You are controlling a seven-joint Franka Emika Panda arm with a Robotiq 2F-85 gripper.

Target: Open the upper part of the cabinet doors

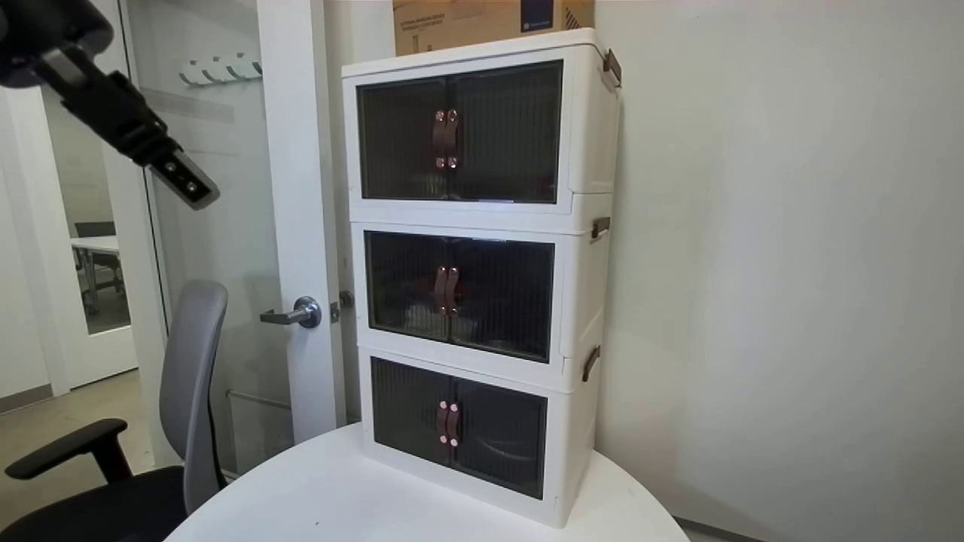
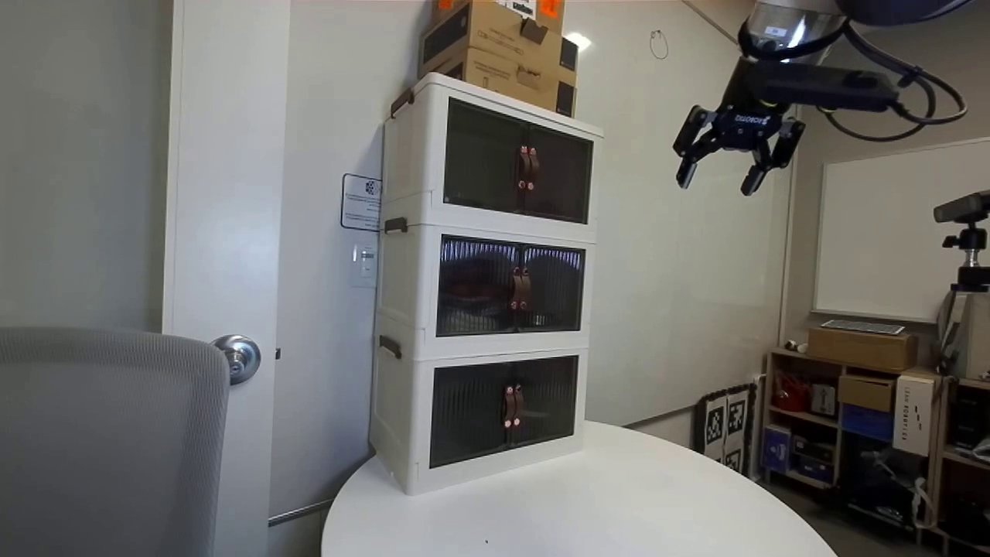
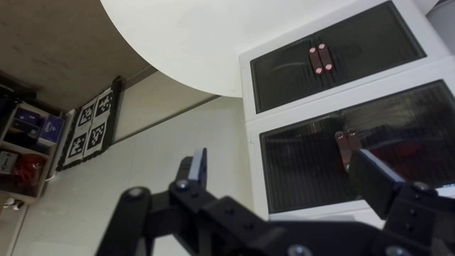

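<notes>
**Upper doors (image 1: 493,135) closed, end effector (image 2: 718,179) spread and well apart from them**

The first danger, I judge, is choosing the wrong tier. In the wrist view only the two lower door pairs of the cabinet (image 1: 467,218) can be made out, at the right of the frame, and a finger (image 3: 371,185) overlaps the middle-tier handles (image 3: 343,149) there. Steering by that picture alone could lead to those.

The second is the grasp. The upper handles (image 2: 527,169) sit side by side at the doors' meeting edges, so an approach slightly off line could catch both straps or knock a dark panel. A hard or slanting pull might then drag the cabinet across the desk (image 2: 619,503) or shift a tier, with cartons (image 2: 503,35) on top; whether anything is fastened cannot be seen.

Nothing is between the parted fingertips. In an exterior view the end effector hangs at upper right, with the upper doors (image 2: 483,158) to its left near upper centre, the handles about level with the fingertips in the frame. In an exterior view it is at upper left, and the doors (image 1: 407,143) are to its right.
</notes>
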